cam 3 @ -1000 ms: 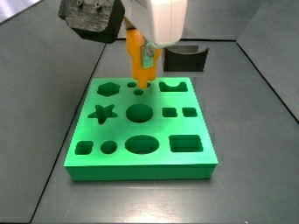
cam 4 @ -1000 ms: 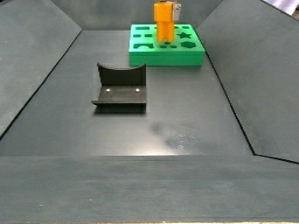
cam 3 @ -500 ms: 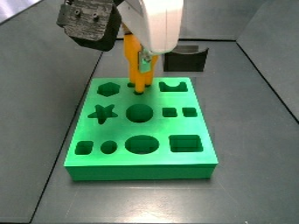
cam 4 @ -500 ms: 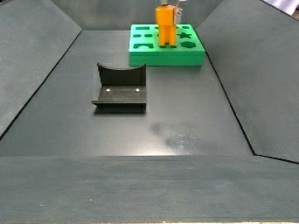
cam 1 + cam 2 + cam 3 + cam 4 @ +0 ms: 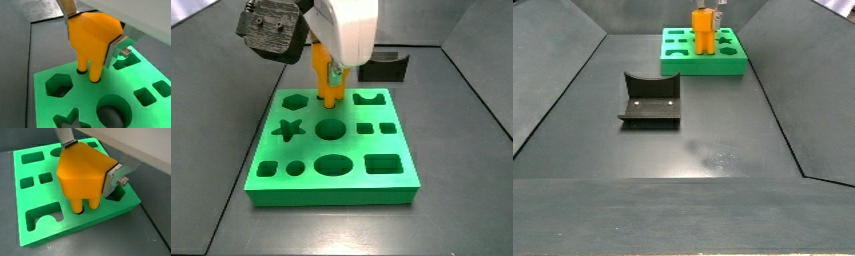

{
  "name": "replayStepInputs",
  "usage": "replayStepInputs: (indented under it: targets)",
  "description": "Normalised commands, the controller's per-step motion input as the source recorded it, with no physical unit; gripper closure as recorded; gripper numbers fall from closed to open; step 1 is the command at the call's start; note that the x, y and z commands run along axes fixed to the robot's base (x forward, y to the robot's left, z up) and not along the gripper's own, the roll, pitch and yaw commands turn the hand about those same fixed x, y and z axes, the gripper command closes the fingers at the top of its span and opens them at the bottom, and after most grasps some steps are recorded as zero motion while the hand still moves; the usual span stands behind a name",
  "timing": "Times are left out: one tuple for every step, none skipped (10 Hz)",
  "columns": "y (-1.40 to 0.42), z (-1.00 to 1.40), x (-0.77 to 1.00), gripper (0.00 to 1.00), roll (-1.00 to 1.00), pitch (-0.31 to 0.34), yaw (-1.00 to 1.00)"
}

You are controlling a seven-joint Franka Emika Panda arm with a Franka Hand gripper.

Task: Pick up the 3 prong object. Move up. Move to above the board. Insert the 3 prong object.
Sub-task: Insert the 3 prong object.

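My gripper (image 5: 95, 31) (image 5: 92, 164) is shut on the orange-yellow 3 prong object (image 5: 93, 37) (image 5: 81, 175), one silver finger (image 5: 123, 44) pressed to each side. The piece stands upright over the bright green board (image 5: 80, 100) (image 5: 40, 213). In both wrist views its prongs (image 5: 92, 70) reach down into the small round holes by the board's edge. In a side view the 3 prong object (image 5: 329, 80) rises from the board (image 5: 338, 175) between the hexagon hole (image 5: 295, 101) and the notched cut-out, under my gripper (image 5: 329, 70). The 3 prong object (image 5: 706, 30) also shows on the far board (image 5: 703, 60).
The dark grey-black block with a curved notch (image 5: 651, 98) lies on the floor nearer the camera, well apart from the board; the dark block (image 5: 385, 67) sits behind the board. Star (image 5: 287, 129), round and square holes lie open on the board. Grey walls enclose the floor.
The gripper has gone down with the 3 prong object. Its prongs hung above the board a second ago and now sit in the small holes.
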Motion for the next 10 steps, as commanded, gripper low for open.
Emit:
replayStepInputs:
  targets:
    - [0.00,-0.17,0.00,1.00,0.00,-0.054,-0.03]
    - [0.00,-0.21,0.00,1.00,0.00,-0.064,0.00]
    - [0.01,-0.27,0.00,1.00,0.00,-0.076,0.00]
    - [0.01,-0.29,0.00,1.00,0.00,-0.083,0.00]
    - [0.02,-0.29,0.00,1.00,0.00,-0.076,0.00]
    - [0.00,-0.20,0.03,1.00,0.00,-0.041,0.00]
    - [0.00,-0.17,0.06,1.00,0.00,-0.021,0.00]
    - [0.00,-0.15,0.08,1.00,0.00,-0.011,0.00]
    - [0.00,-0.13,0.11,1.00,0.00,-0.003,0.00]
    - [0.00,-0.13,0.12,1.00,0.00,0.000,0.01]
